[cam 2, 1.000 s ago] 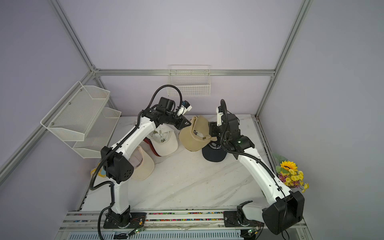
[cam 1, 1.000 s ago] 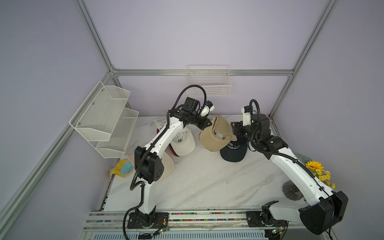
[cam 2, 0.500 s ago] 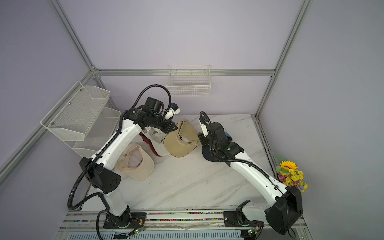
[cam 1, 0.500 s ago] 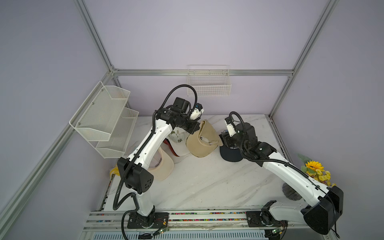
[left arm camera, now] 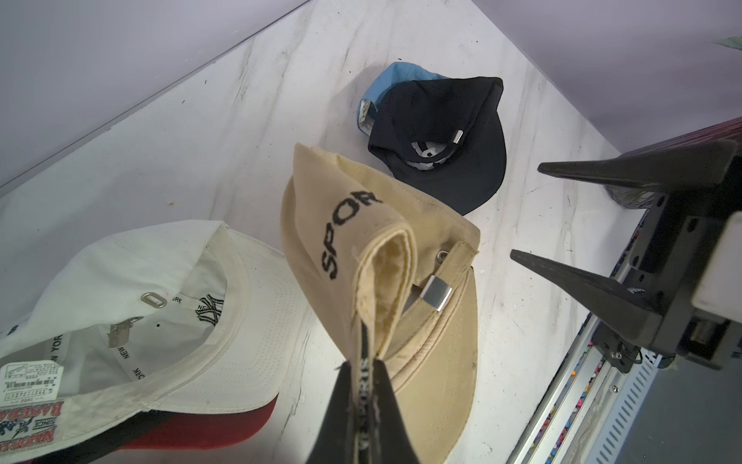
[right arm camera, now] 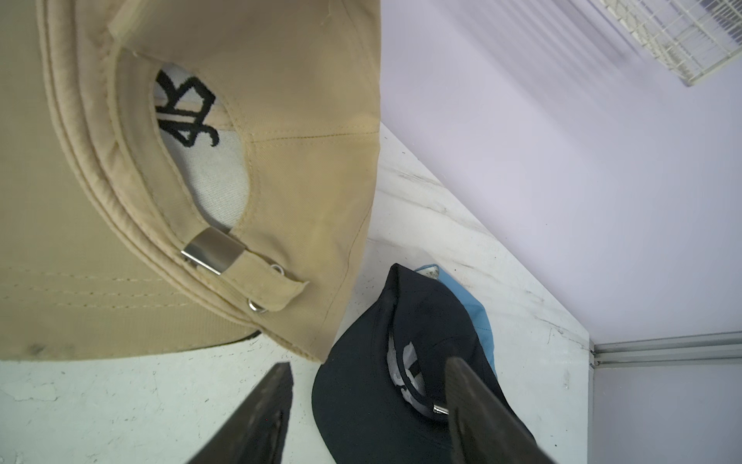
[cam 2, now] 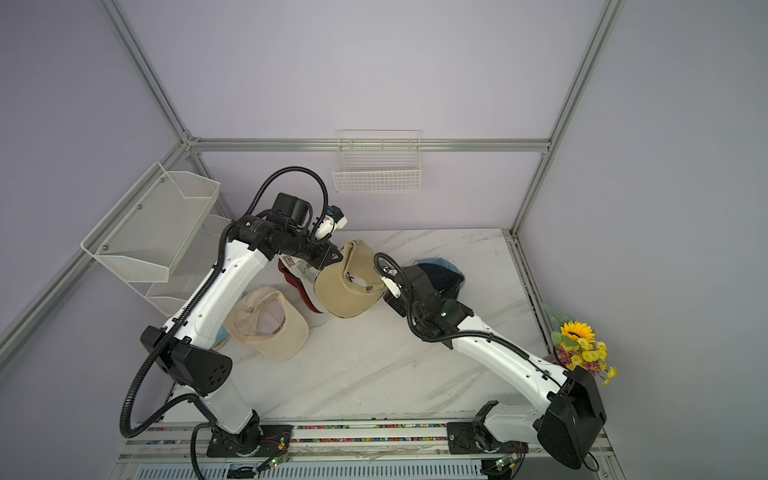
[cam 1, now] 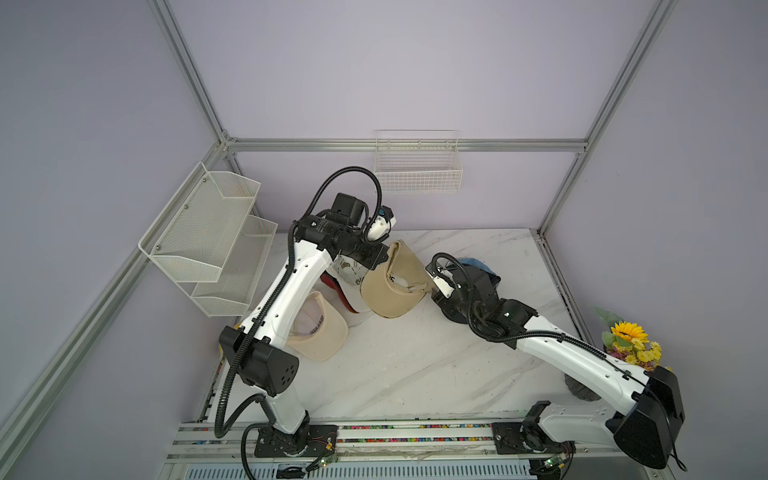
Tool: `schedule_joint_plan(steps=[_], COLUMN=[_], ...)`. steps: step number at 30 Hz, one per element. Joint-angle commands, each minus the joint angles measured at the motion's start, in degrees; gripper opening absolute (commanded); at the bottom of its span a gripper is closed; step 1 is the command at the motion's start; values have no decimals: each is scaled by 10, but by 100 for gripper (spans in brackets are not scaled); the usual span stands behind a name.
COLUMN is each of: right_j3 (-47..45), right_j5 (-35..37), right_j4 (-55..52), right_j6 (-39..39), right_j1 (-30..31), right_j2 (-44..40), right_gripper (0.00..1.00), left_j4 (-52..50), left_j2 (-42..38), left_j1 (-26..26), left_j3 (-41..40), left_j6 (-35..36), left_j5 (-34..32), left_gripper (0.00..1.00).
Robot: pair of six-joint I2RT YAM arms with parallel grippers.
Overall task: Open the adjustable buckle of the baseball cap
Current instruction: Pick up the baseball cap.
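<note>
A tan baseball cap (cam 1: 392,286) (cam 2: 345,291) hangs above the table with its opening turned toward the right arm. My left gripper (left arm camera: 363,363) is shut on a folded edge of its crown, which bears black lettering. The silver metal buckle (right arm camera: 213,250) (left arm camera: 437,294) lies flat on the tan back strap, whose loose end pokes out past it. My right gripper (right arm camera: 367,363) (left arm camera: 526,211) is open beside the cap, a short way from the buckle. Nothing is between its fingers.
A black cap (left arm camera: 441,132) lies on a blue cap (left arm camera: 401,76) below the right gripper. A white cap, a red-brimmed cap beneath it and a cream cap (cam 1: 318,332) lie under the left arm. Wire shelves (cam 1: 216,232), a wall basket (cam 1: 417,166) and sunflowers (cam 1: 627,340) line the edges.
Both arms have moved left and toward the front, and the tan cap has come with the left gripper. The right gripper's fingers have spread a little wider.
</note>
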Motion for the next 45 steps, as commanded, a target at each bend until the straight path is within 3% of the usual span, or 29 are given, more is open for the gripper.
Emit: schedule_joint_plan(steps=[1, 13, 25, 45], right_j3=[0, -4, -3, 10], right_j5=[9, -31, 14, -10], right_j4=[-3, -17, 34, -9], right_j6=[-30, -36, -45, -47], right_j1=[8, 22, 22, 24], right_j2=[9, 19, 37, 16], right_gripper=[64, 63, 63, 62], left_j4=[-8, -25, -43, -63], left_j2=[-21, -9, -13, 4], left_j1=[6, 8, 8, 16], left_j3=[31, 56, 56, 73], left_j6=[15, 19, 26, 37], left_j5=[16, 24, 48, 34], left_gripper=[0, 0, 0, 0])
